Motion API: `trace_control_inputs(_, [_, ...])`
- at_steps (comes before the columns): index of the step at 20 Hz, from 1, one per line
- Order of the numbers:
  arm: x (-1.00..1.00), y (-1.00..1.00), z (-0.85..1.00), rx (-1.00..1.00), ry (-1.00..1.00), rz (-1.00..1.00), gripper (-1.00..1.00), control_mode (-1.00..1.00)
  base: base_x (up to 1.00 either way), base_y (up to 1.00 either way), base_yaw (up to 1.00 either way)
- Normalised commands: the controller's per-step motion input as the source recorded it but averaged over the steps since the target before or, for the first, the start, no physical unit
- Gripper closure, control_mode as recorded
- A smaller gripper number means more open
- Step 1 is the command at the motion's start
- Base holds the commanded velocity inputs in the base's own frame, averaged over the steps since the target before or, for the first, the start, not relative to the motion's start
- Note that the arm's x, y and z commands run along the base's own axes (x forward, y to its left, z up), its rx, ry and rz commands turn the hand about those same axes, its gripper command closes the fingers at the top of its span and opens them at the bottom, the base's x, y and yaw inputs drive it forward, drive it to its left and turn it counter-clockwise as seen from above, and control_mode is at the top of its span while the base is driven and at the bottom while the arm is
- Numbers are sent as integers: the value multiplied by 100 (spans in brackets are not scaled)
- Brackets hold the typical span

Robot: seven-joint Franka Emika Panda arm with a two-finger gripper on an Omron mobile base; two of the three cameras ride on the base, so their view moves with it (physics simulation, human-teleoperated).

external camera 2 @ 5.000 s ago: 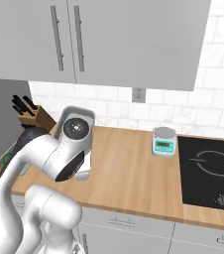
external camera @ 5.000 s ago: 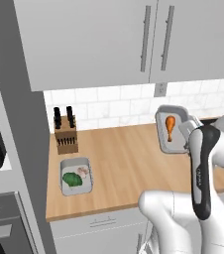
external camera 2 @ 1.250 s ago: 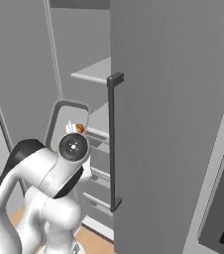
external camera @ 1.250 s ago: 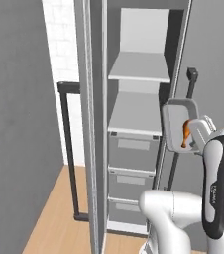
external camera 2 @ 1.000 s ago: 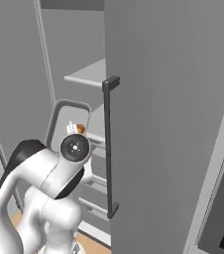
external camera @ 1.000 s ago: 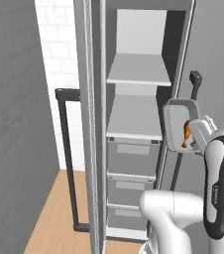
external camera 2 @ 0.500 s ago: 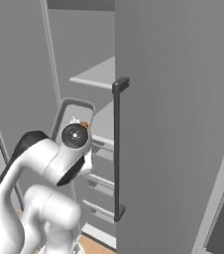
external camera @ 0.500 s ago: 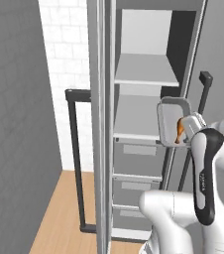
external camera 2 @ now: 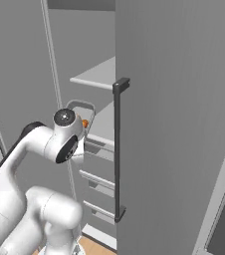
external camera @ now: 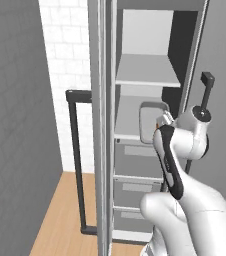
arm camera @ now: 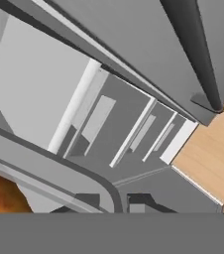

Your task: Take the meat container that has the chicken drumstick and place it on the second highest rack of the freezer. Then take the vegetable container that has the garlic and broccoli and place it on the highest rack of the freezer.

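The meat container (external camera: 151, 121) is clamped at its edge by the fingers (arm camera: 115, 204), held roughly level in front of the open freezer (external camera: 145, 95). The chicken drumstick (external camera 2: 85, 123) sits inside it (an orange patch in the hand view). Just behind lies the second shelf (external camera: 130, 120), the highest rack (external camera: 146, 71) above it, drawers (external camera: 135, 186) below.

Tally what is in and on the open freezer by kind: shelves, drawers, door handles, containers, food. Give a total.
flat shelves: 2
drawers: 3
dark bar door handles: 2
meat container: 1
chicken drumstick: 1
Total: 9
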Motion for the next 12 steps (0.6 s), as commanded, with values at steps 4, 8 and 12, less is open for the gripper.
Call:
trace_control_inputs(4, [60,-9,-12,0,0,-3,100,-100,0,0,0])
trace_control_inputs(8, [56,-14,-4,0,3,-5,100,-100,0,0,0])
trace_control_inputs(12, [56,-11,-7,0,6,-5,100,-100,0,0,0])
